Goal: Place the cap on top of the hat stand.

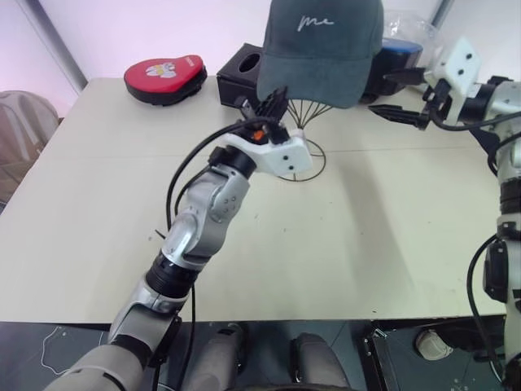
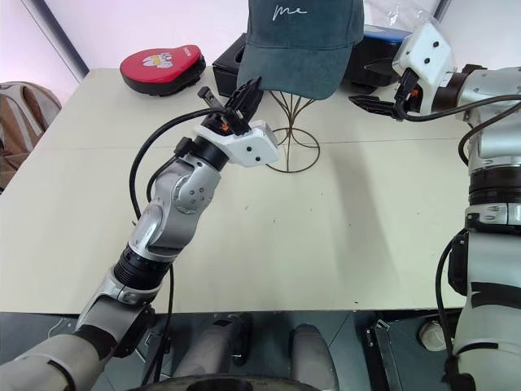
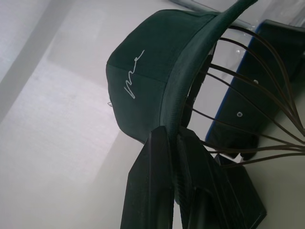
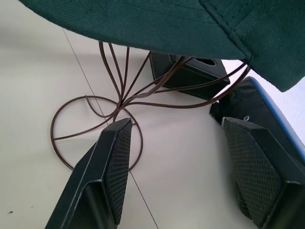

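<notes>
The dark teal cap (image 1: 321,49), with white script on its front, sits over the head-shaped top of the brown wire hat stand (image 1: 303,112). The stand's ring base (image 2: 293,153) rests on the table. My left gripper (image 1: 273,99) reaches up from below at the cap's left side. In the left wrist view its fingers (image 3: 157,157) are shut on the edge of the curved brim. My right gripper (image 1: 377,93) hangs open just right of the cap, level with its lower edge. Nothing is between its pads (image 4: 116,157), which face the stand's stem.
A flat red padded object (image 1: 165,77) lies at the table's far left. A black tissue box (image 1: 240,72) stands just behind and left of the stand. A black and blue case (image 1: 400,55) sits behind the right gripper. The beige table (image 1: 342,244) reaches to its near edge.
</notes>
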You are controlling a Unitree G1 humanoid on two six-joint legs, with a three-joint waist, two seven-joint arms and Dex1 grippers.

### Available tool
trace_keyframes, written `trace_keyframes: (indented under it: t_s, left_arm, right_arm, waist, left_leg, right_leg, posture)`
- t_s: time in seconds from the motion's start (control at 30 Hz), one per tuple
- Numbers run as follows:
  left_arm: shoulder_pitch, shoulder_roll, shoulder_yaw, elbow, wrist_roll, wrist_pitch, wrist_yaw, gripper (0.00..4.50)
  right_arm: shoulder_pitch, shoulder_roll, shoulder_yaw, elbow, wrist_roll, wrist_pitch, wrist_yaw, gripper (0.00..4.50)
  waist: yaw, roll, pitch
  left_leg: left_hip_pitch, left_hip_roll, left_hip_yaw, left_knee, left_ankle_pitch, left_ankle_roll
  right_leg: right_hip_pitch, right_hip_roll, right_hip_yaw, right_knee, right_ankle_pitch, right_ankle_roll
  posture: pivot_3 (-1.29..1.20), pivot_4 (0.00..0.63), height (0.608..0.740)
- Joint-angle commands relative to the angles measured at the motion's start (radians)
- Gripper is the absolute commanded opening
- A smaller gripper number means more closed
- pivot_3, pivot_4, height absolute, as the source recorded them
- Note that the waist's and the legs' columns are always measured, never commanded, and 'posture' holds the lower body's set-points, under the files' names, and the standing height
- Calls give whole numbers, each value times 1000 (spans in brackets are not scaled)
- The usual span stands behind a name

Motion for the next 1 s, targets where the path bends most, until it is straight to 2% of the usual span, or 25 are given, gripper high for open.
trace_keyframes:
  t_s: [0.03, 0.23, 0.47, 0.6, 0.93, 1.0]
  left_arm:
    - [6, -8, -3, -30, -20, -3, -18, 76]
    - [20, -12, -2, -42, -39, -3, -38, 76]
    - [28, -12, 0, -50, -46, -4, -52, 76]
    - [25, -10, -1, -48, -46, -10, -58, 76]
    - [36, -5, 1, -60, -44, -8, -70, 76]
    - [40, -7, 1, -65, -47, -4, -76, 703]
  right_arm:
    - [-50, -25, -18, -2, -5, -11, 2, 3068]
    - [-65, -67, -20, -9, -14, -1, 38, 3068]
    - [-57, -151, -62, -119, 75, 165, 158, 3068]
    - [-60, -144, -96, -193, 156, 290, 175, 3068]
    - [-19, -144, -122, -299, 234, 415, 170, 3068]
    - [-9, -143, -119, -306, 234, 416, 163, 3068]
  waist:
    - [0, 0, 0]
    - [1, 0, 0]
    - [0, 0, 0]
    - [-1, 0, 0]
    - [2, 0, 0]
    - [2, 0, 0]
  left_leg:
    - [0, 0, 0, 0, 0, 0]
    - [0, 0, 0, 0, 0, 1]
    - [0, 0, 0, 0, -2, 4]
    - [0, 0, 0, 0, -3, 4]
    - [0, 0, 0, 0, -3, 5]
    - [0, 0, 0, 0, -3, 5]
  right_leg:
    - [0, 0, 0, 0, 0, 0]
    - [0, 0, 0, 0, 0, 0]
    - [0, 0, 0, 0, 0, 0]
    - [0, 0, 0, 0, 0, 0]
    - [0, -1, 0, 0, 0, 0]
    - [0, -1, 0, 0, 0, 0]
  posture:
    - [0, 150, 740]
    - [0, 150, 740]
    - [0, 150, 740]
    - [0, 150, 740]
    - [0, 150, 740]
    - [0, 150, 740]
